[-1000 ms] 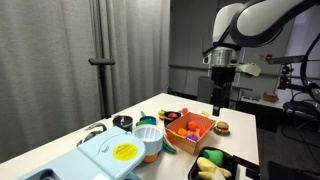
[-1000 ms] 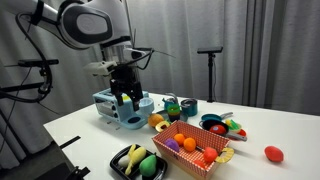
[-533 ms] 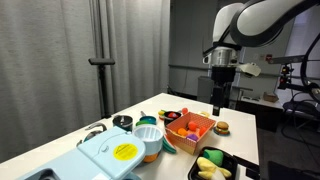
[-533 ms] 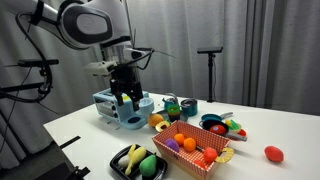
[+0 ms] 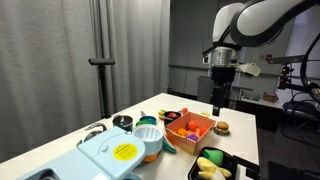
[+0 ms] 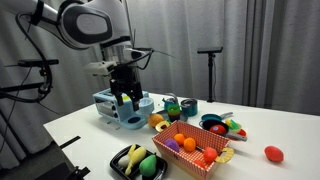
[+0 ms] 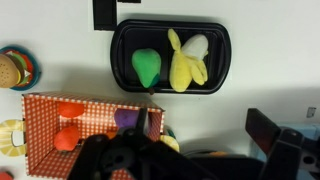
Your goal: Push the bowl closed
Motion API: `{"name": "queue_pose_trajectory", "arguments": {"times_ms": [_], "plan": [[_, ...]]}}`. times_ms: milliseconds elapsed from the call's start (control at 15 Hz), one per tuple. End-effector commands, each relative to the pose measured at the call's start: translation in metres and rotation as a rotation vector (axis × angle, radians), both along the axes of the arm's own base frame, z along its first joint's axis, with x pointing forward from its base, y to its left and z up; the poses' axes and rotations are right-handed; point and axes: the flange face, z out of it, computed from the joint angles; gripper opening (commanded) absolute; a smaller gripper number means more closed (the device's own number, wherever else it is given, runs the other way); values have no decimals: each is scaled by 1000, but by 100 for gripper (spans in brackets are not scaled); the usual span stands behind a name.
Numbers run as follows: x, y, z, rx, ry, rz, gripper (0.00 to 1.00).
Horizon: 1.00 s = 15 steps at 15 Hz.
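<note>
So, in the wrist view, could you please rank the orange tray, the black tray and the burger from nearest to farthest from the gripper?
1. Orange tray, lower left, closest in.
2. Black tray, top centre, beyond it.
3. Burger, far left edge.

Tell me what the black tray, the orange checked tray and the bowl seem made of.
Black tray: likely moulded plastic, smooth, faint sheen on its rounded rim.
Orange checked tray: probably printed card or thin plastic; flat straight walls, matte.
Bowl: seemingly plastic, uniform pale colour; too small to be sure.

The tool [image 6: 126, 98] hangs above a white table [image 6: 262, 128] bearing an orange food tray [image 6: 176, 160].
</note>
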Motion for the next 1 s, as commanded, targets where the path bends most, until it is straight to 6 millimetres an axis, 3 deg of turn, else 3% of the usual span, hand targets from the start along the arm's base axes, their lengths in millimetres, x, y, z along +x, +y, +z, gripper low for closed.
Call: {"name": "queue_pose_trajectory", "arguments": {"times_ms": [0, 400, 933], "plan": [[4, 2, 0, -1, -18, 3, 100], [26, 13, 2, -13, -95, 29, 100], [86, 14, 0, -16, -173, 28, 100]]}}
